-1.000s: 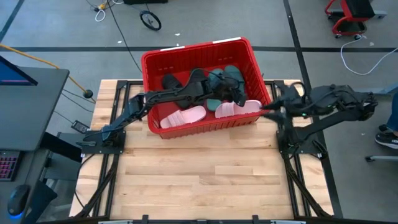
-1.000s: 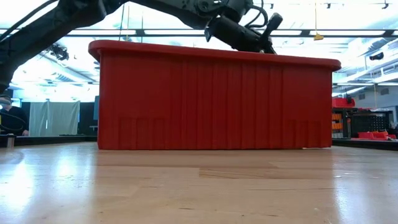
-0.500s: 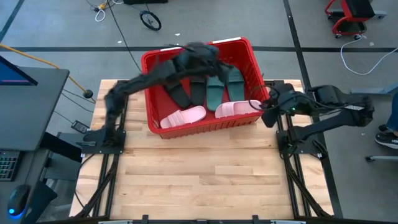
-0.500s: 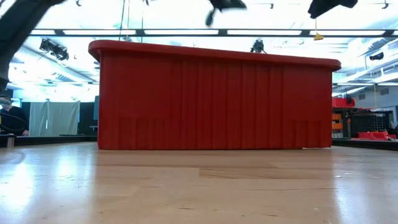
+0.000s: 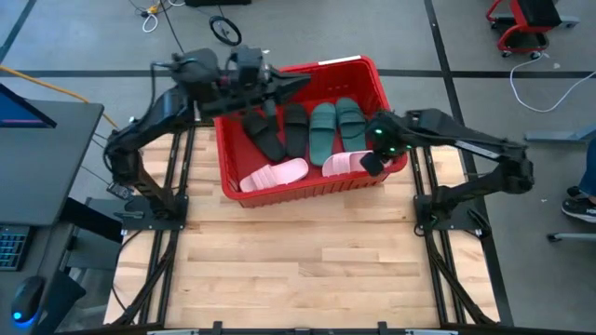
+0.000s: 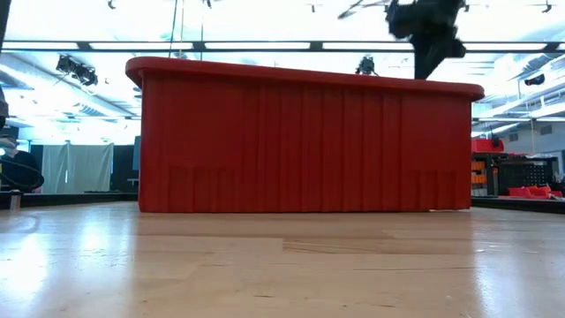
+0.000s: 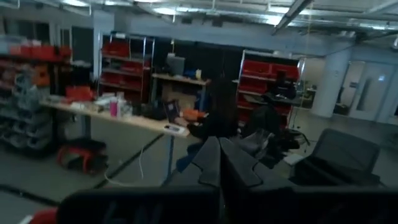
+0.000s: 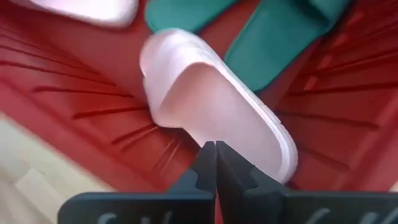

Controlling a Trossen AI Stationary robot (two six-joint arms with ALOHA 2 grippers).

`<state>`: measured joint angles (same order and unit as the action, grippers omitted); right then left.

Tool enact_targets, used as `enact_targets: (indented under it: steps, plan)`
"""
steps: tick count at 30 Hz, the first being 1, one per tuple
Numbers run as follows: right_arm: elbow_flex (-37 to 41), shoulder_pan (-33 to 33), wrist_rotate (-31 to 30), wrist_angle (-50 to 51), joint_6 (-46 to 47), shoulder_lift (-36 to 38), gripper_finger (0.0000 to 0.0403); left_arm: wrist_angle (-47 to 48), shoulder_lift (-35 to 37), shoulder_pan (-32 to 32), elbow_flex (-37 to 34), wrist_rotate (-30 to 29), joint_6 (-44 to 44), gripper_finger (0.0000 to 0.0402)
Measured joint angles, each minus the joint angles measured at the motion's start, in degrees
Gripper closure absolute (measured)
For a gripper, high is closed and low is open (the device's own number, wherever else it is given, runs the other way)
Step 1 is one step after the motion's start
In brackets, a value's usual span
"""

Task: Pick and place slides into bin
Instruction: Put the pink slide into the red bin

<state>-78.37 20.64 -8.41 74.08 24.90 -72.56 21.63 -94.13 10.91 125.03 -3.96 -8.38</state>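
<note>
The red bin [image 5: 300, 191] stands at the table's far middle. In it lie two black slides [image 5: 265, 135], two green slides [image 5: 335, 126] side by side, and two pink slides [image 5: 275, 174] along the near wall. My right gripper [image 5: 371, 166] hangs shut over the bin's near right corner. It points down just above the right pink slide [image 8: 211, 106], and nothing is between its fingers. In the low view its tips [image 6: 424, 71] stand about level with the bin's rim. My left gripper [image 5: 304, 81] is shut and raised over the bin's far left rim, pointing level into the room.
Bare wooden tabletop [image 5: 298, 270] stretches from the bin to the near edge. The arm bases [image 5: 149, 209] stand left and right of the bin. Beyond the table are cables, a monitor at the left and shelving.
My left gripper has risen out of the bin and swung toward its far left rim, leaving the black and green slides uncovered on the bin's floor. My right gripper has moved from beside the bin's right wall toward the left, over the bin's near right corner.
</note>
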Motion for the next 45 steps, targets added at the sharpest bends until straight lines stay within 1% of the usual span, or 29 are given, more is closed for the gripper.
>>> enact_targets:
  steps: [4, 7, 9, 11, 13, 17, 21, 24, 28, 30, 32, 37, 41, 45]
  plan:
    - [0.0, 2.3, 2.0, 1.1, 0.2, -6.0, 0.0400, 0.3, 1.9, -2.2, 0.0, -1.8, 3.2, 0.0390]
    - [0.0, 3.1, 3.8, 4.8, 1.9, -9.4, 0.0400, 1.6, 2.9, -3.2, 0.0, -2.8, 3.7, 0.0387]
    - [0.0, 3.3, 3.9, 7.9, 2.4, -11.3, 0.0401, 2.7, 3.0, -3.5, 0.0, -3.3, 3.7, 0.0391]
    - [0.0, 3.3, 2.8, 8.8, 2.3, -13.1, 0.0401, 4.5, 2.9, -3.5, -0.1, -3.8, 3.7, 0.0397]
    - [0.0, 3.5, 1.0, 8.1, 1.8, -14.6, 0.0401, 5.6, 2.8, -3.6, -0.1, -3.9, 3.7, 0.0397]
    - [0.0, 4.9, 0.6, 4.3, 0.2, -17.8, 0.0402, 7.3, 2.6, -3.5, -0.1, -5.1, 3.3, 0.0386]
    - [-0.2, 6.8, 5.1, 1.6, -4.2, -21.3, 0.0403, 8.3, 2.6, -3.4, -0.1, -7.2, 3.1, 0.0389]
    - [-0.2, 7.8, 7.3, -1.7, -7.4, -22.9, 0.0403, 8.3, 2.6, -3.4, -0.1, -7.6, 3.1, 0.0397]
    - [-0.1, 8.4, 8.9, -8.0, -10.3, -22.2, 0.0403, 8.3, 2.6, -3.4, -0.1, -7.6, 3.1, 0.0389]
    - [0.0, 8.4, 7.0, -11.9, -10.4, -21.0, 0.0403, 8.3, 2.6, -3.4, -0.1, -7.6, 3.0, 0.0385]
    - [0.1, 8.6, 5.9, -13.8, -11.1, -19.4, 0.0403, 8.3, 2.6, -3.4, -0.1, -7.6, 2.5, 0.0384]
    - [0.1, 8.5, 6.8, -13.8, -12.6, -13.5, 0.0403, 8.9, 2.6, -3.4, -0.1, -7.6, 1.5, 0.0397]
    - [0.1, 8.5, 8.0, -13.5, -12.8, -8.6, 0.0403, 9.3, 2.6, -3.4, -0.1, -7.6, 1.1, 0.0389]
    - [0.0, 9.0, 6.9, -12.2, -12.9, -5.8, 0.0403, 9.3, 2.6, -3.4, -0.1, -7.6, 1.1, 0.0384]
